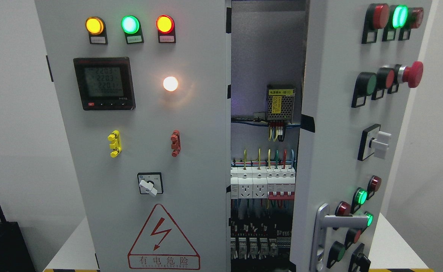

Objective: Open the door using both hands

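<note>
A grey electrical cabinet fills the head view. Its left door [142,113] is closed and carries four lit lamps, a digital meter [104,83], a rotary switch [150,184] and a red lightning warning triangle. The right door [342,151] is swung partly open towards me, with a silver lever handle [331,223] low on its inner edge and several push buttons and lamps. Between the doors the cabinet's inside [263,151] shows wiring, breakers and a power supply. Neither of my hands is in view.
A red mushroom stop button [412,74] and a white knob [381,143] stick out from the right door. The cabinet stands on a white table [70,249]. A dark box [2,245] sits at the lower left.
</note>
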Available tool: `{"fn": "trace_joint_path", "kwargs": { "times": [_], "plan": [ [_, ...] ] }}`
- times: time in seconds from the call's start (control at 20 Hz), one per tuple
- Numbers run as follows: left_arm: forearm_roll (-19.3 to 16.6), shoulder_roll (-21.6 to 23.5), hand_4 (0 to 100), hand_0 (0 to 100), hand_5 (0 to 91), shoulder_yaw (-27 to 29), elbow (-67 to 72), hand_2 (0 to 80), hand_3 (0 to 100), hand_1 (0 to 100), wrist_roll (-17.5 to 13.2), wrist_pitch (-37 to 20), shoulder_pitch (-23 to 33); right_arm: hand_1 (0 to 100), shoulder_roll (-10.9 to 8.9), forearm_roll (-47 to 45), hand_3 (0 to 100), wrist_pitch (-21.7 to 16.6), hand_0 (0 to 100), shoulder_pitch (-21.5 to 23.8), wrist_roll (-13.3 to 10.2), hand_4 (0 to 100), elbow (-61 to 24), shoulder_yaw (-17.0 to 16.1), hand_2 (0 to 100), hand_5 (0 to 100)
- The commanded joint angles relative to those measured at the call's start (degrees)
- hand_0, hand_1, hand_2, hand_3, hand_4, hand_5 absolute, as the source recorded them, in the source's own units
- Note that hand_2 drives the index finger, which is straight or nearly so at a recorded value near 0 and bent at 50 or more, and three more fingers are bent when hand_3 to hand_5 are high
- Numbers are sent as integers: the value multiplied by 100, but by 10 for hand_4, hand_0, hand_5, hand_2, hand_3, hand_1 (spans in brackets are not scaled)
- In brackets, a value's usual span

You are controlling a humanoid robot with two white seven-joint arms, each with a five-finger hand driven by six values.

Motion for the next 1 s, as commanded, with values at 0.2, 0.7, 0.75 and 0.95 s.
{"fn": "trace_joint_path", "kwargs": {
  "times": [0.2,0.7,0.75,0.95],
  "plan": [
    [89,689,31,0,0,-784,-4217,0,0,0,-13,197,2041,0,0,0,0,0,107,0,0,0,6,0,0,0],
    [2987,3617,31,0,0,1005,-10484,0,0,0,-460,84,4533,0,0,0,0,0,106,0,0,0,6,0,0,0],
    [3312,3837,31,0,0,1287,-10545,0,0,0,-610,-13,4533,0,0,0,0,0,107,0,0,0,6,0,0,0],
    [4289,4375,31,0,0,2202,-10730,0,0,0,-1198,-233,4673,0,0,0,0,0,107,0,0,0,-3,0,0,0]
  ]
}}
